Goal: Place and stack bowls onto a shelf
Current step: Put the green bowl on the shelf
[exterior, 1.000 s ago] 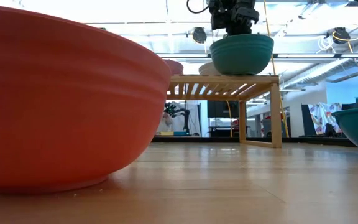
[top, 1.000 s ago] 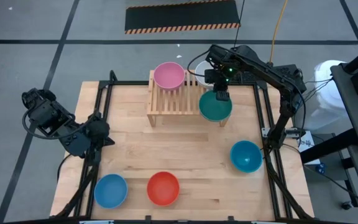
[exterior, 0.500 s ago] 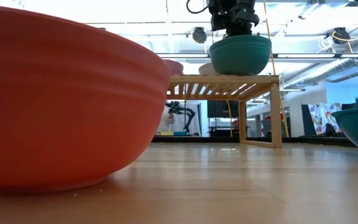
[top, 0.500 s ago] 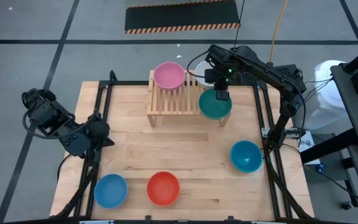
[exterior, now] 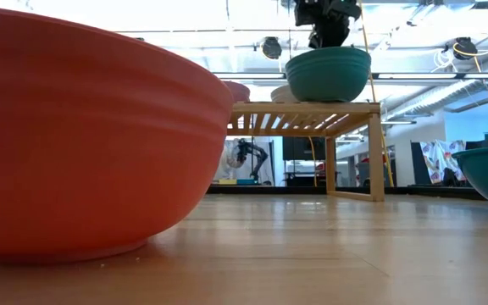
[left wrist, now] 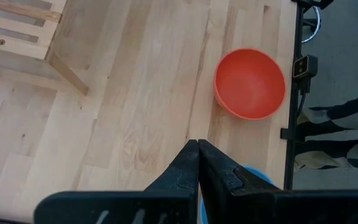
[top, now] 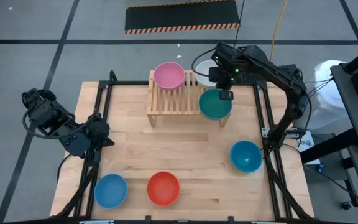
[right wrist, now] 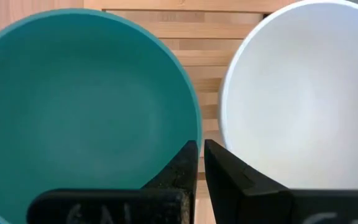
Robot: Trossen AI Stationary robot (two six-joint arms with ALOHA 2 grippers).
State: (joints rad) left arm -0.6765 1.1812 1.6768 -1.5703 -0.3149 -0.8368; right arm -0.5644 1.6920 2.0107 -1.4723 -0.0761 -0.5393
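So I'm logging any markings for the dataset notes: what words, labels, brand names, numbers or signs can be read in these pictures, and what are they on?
No text can be read in full.
Right tool: pale marks on its dark base in the right wrist view, cut off and too blurred to read.
Green bowl, white bowl, pink bowl, red bowl, shelf: no lettering visible.
Floor beyond the table: a black-and-orange striped hazard strip, no words.

shelf [top: 169, 98]: light-wood rack at the far middle of the table [top: 185, 149]
pink bowl [top: 168, 75]: on the shelf, far left corner
white bowl [top: 202, 68]: far right of the shelf, partly under the arm
green bowl [top: 214, 106]: at the shelf's right edge, under the right gripper [top: 226, 94]
teal-blue bowl [top: 246, 156]: right side of the table
red bowl [top: 163, 188]: near edge, middle
blue bowl [top: 110, 190]: near left corner
left gripper [top: 106, 140]: at the left edge of the table
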